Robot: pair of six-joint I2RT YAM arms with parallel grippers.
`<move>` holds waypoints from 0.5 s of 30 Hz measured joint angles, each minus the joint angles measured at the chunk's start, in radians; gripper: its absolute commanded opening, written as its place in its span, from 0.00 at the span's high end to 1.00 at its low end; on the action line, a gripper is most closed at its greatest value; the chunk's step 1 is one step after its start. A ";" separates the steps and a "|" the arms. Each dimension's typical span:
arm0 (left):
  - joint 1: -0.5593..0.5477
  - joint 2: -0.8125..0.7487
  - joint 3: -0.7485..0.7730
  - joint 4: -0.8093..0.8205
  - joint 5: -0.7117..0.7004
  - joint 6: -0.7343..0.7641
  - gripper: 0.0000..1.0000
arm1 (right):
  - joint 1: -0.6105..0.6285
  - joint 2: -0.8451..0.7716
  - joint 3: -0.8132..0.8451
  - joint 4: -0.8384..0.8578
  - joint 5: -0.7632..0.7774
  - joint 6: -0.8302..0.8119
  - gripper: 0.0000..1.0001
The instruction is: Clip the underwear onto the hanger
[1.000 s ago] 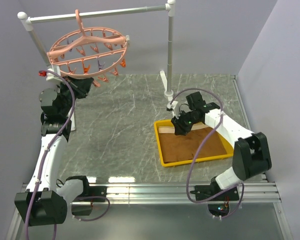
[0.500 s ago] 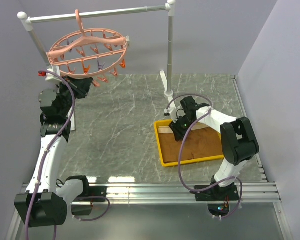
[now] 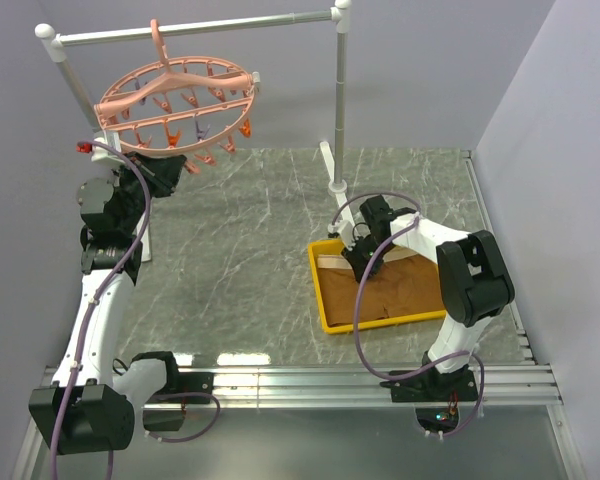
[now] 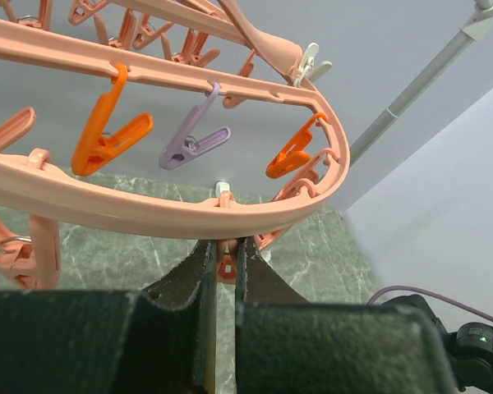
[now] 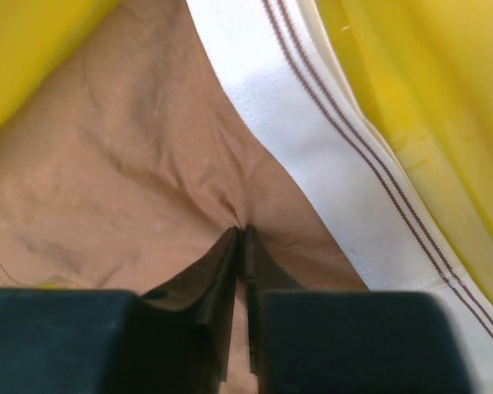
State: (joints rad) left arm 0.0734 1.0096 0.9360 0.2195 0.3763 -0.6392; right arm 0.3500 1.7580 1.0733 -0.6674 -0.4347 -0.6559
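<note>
A white and grey metal rail [image 3: 195, 27] stands on a grey marbled table [image 3: 240, 250], its crossbar running along the far side between two uprights topped with white ball caps. A yellow tray [image 3: 319, 290] lies on the table just in front of the rail's right upright, near its foot. Pale lilac walls [image 3: 430, 70] rise behind the rail and to either side of it.

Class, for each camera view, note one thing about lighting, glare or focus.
Top external: evenly lit and sharp, with white glare patches on the table by the near edge. Left wrist: hanger crisp, left gripper's fingers dark, soft. Right wrist: underwear creases sharp, its waistband very bright.
</note>
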 measured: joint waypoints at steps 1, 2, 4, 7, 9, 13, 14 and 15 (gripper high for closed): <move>0.000 0.000 0.000 0.000 0.000 0.000 1.00 | 0.000 0.000 0.000 -0.010 -0.002 -0.010 0.92; 0.000 0.000 0.000 0.000 0.000 0.000 1.00 | 0.000 0.000 0.000 -0.020 -0.005 -0.017 0.94; 0.000 0.001 0.000 0.000 0.000 0.000 1.00 | 0.001 -0.001 0.001 -0.050 -0.021 -0.030 0.96; 0.000 0.001 0.000 0.000 0.000 0.000 1.00 | 0.005 -0.003 0.008 -0.110 -0.042 -0.049 0.96; 0.000 0.001 0.000 0.000 0.000 0.000 1.00 | 0.010 -0.008 0.009 -0.148 -0.054 -0.061 0.95; 0.000 0.002 0.000 0.000 0.000 0.000 1.00 | 0.023 -0.009 0.009 -0.202 -0.070 -0.075 0.79; 0.000 0.002 0.000 0.000 0.000 0.000 1.00 | 0.024 -0.009 0.009 -0.208 -0.074 -0.078 0.74; 0.000 0.002 0.000 0.000 0.000 0.000 1.00 | 0.025 -0.009 0.010 -0.212 -0.080 -0.081 0.68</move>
State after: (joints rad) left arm 0.0734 1.0119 0.9363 0.2195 0.3763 -0.6392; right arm 0.3752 1.7489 1.0828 -0.8791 -0.5144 -0.7368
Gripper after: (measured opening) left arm 0.098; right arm 0.228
